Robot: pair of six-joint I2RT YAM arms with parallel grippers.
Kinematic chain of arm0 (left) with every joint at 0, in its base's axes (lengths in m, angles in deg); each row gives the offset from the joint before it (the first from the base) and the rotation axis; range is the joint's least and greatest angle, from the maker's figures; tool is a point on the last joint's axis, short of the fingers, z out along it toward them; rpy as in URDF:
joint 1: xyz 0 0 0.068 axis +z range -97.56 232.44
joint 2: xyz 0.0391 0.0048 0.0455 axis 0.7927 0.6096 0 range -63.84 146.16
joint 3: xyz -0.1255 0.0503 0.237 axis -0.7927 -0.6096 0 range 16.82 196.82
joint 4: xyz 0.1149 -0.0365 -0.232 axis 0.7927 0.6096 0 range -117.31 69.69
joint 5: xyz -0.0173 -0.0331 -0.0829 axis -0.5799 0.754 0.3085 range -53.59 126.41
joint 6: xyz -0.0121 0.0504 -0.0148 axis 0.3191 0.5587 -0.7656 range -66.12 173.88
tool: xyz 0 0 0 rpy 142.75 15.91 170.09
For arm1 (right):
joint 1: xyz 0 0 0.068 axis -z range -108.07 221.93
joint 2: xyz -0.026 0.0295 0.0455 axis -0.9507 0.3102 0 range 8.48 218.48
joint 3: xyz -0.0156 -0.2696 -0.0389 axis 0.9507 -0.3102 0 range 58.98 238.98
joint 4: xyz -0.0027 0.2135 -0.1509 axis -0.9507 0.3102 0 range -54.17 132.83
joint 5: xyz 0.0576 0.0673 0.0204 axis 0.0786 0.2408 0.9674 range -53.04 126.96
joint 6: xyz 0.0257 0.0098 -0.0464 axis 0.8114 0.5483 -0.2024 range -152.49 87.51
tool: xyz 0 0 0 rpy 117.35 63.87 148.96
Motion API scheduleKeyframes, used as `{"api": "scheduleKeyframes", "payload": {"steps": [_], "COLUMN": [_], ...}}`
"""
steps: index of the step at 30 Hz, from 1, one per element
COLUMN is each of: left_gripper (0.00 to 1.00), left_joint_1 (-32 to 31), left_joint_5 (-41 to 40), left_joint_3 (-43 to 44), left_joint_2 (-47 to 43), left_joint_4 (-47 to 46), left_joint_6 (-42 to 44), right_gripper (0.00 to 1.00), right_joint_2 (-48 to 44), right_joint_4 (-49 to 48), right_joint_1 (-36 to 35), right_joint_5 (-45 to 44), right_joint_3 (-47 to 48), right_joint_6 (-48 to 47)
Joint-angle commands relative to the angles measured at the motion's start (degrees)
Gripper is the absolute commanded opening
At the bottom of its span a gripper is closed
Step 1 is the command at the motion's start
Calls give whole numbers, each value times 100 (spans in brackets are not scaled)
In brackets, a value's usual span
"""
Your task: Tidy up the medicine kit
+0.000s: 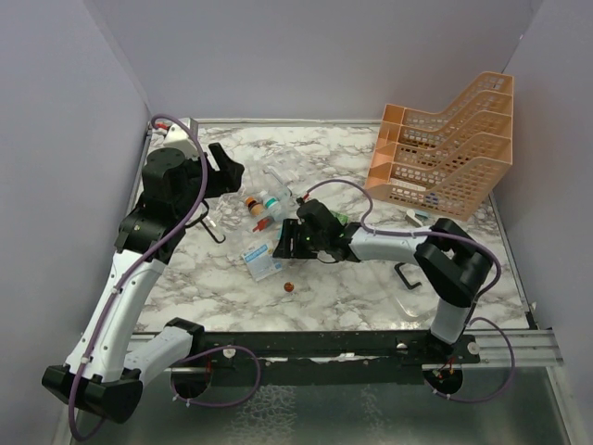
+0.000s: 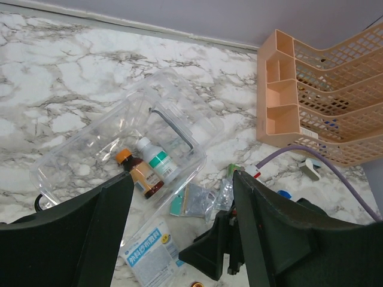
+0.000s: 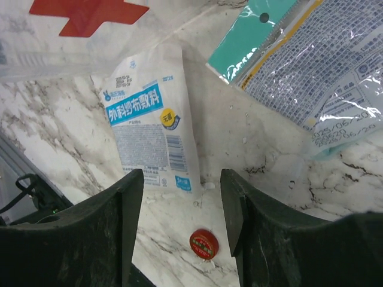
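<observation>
The medicine kit (image 1: 269,190) is a clear plastic box on the marble, with a black handle (image 2: 173,127) showing through it. Inside lie a brown bottle with an orange cap (image 2: 139,174) and a white bottle with a green label (image 2: 155,160). My left gripper (image 2: 182,178) hangs open above the box's near edge, holding nothing. A blue-and-white sachet (image 3: 149,125) lies in front of the box, and a small red tin (image 3: 203,244) sits nearer still. My right gripper (image 3: 181,179) is open, low over the table just past the tin and at the sachet's lower corner. A silver and teal sachet (image 3: 311,66) lies beside the box.
An orange mesh tiered rack (image 1: 445,148) stands at the back right. A clear piece with a black U-shaped handle (image 1: 406,275) lies near the right arm's base. A red cross (image 3: 90,15) marks the clear plastic box just beyond the blue sachet. Grey walls close in three sides.
</observation>
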Motion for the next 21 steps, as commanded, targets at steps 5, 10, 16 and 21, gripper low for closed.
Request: {"api": "scheduleKeyframes", "payload": {"steps": [5, 10, 16, 21], "left_gripper": [71, 71, 71, 71], "left_joint_1": [-41, -61, -88, -134], "left_joint_5": [-221, -201, -198, -293], "left_joint_3": [58, 8, 47, 109], "left_joint_2": [-108, -129, -83, -56], "left_joint_4": [-30, -18, -23, -9], "left_joint_6": [-118, -139, -112, 27], "right_gripper": [49, 42, 17, 1], "right_joint_2": [548, 814, 910, 550], "right_joint_4": [-426, -886, -968, -912], "right_joint_1": [-35, -45, -55, -55], "right_joint_5": [-142, 75, 2, -388], "right_joint_3": [330, 195, 179, -17], "right_joint_6": [120, 401, 376, 348]}}
